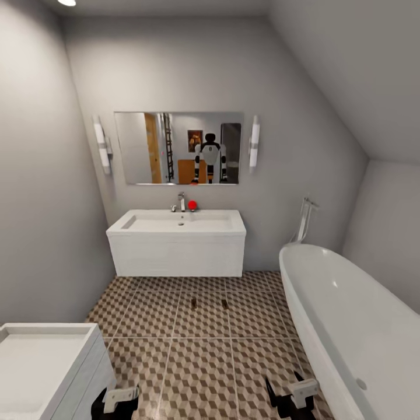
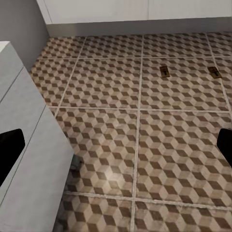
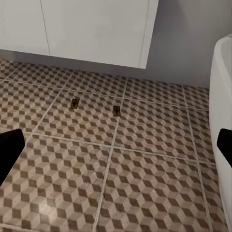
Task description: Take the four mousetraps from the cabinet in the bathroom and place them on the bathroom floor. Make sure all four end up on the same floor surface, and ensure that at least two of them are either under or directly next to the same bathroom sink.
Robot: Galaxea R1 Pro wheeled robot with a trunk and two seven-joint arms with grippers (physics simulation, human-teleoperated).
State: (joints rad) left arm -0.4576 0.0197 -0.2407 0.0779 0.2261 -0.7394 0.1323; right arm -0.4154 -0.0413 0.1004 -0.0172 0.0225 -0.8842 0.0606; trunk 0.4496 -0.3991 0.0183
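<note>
Mousetraps are lying on the bathroom floor [image 1: 198,361] ahead of you, two of them: the left mousetrap [image 1: 193,303] and the right mousetrap [image 1: 224,303], side by side but apart, on the patterned tiles just in front of the sink [image 1: 178,224] and its white vanity unit [image 1: 178,254]. You are seeing the same pair from both wrists, the left one [image 2: 165,71] and the right one [image 2: 215,72] in the left wrist view, and again [image 3: 74,103] and [image 3: 116,110] in the right wrist view, near the foot of the vanity.

You are holding both arms low. The left fingers [image 1: 119,399] are standing spread and grasping nothing, next to a second white unit [image 1: 52,361] at your left. The right fingers [image 1: 294,394] are likewise released and empty, hovering over the tiles beside the white bathtub [image 1: 350,315].

You are facing the mirror [image 1: 178,147] above the sink, which is reflecting the robot. A chrome tap [image 1: 181,202] and a small red object [image 1: 192,205] are sitting at the back of the basin, and wall lights are flanking the mirror.
</note>
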